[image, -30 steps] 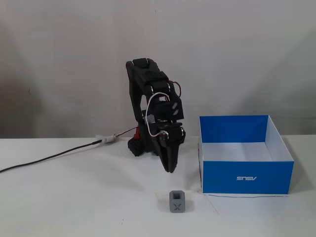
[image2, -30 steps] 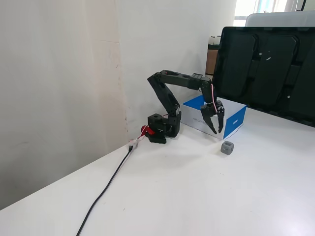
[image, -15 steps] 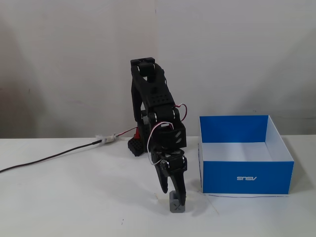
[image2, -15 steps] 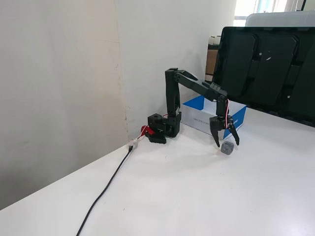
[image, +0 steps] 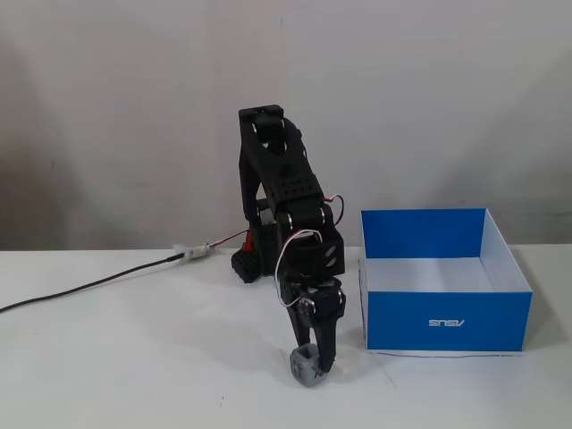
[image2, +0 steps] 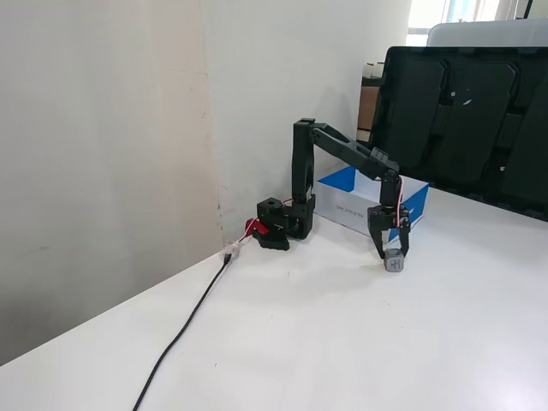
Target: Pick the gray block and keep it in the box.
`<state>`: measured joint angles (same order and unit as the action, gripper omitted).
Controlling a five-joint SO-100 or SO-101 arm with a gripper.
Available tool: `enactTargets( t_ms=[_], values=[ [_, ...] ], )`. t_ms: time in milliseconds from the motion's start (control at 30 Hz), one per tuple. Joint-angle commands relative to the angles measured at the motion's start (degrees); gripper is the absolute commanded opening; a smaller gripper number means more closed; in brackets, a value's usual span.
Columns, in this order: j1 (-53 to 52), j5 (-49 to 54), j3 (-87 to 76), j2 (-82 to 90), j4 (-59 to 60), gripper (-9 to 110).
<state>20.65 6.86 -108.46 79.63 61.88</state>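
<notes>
The gray block [image: 306, 366] is a small gray cube low over the white table in front of the arm, slightly tilted. It also shows in the other fixed view [image2: 394, 260]. My gripper [image: 313, 356] points straight down, its black fingers closed on either side of the block, and it shows in the other fixed view [image2: 390, 253] too. The box [image: 444, 322] is blue, open-topped and white inside, with a small white logo on its front. It stands just right of the gripper and appears empty. In the other fixed view the box [image2: 344, 207] sits behind the arm.
The arm's black base [image: 255, 259] stands at the back against the wall. A black cable [image: 89, 284] runs left from it across the table. A dark plastic panel stands behind the box in a fixed view.
</notes>
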Motion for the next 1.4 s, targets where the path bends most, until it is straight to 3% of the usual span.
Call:
enactTargets(
  t_ms=[0, 267, 500, 733, 800, 867, 1033, 1100, 1267, 1367],
  values=[
    [0.1, 0.4, 4.1, 1.5, 1.4, 0],
    [-0.9, 2.2, 15.7, 24.3, 18.7, 0],
    [23.8, 6.9, 16.5, 30.4, 23.7, 0],
    [50.4, 9.0, 16.7, 25.0, 26.8, 0],
    [53.6, 9.0, 17.2, 22.0, 26.8, 0],
    [53.3, 8.8, 17.2, 20.4, 26.5, 27],
    [50.4, 8.3, 17.0, 20.0, 24.9, 35],
    [47.6, 7.6, 18.5, 20.8, 25.0, 29],
    [27.6, 6.2, 27.3, 24.3, 28.8, 3],
    [15.5, 6.2, 29.6, 26.5, 28.9, 0]
  ],
)
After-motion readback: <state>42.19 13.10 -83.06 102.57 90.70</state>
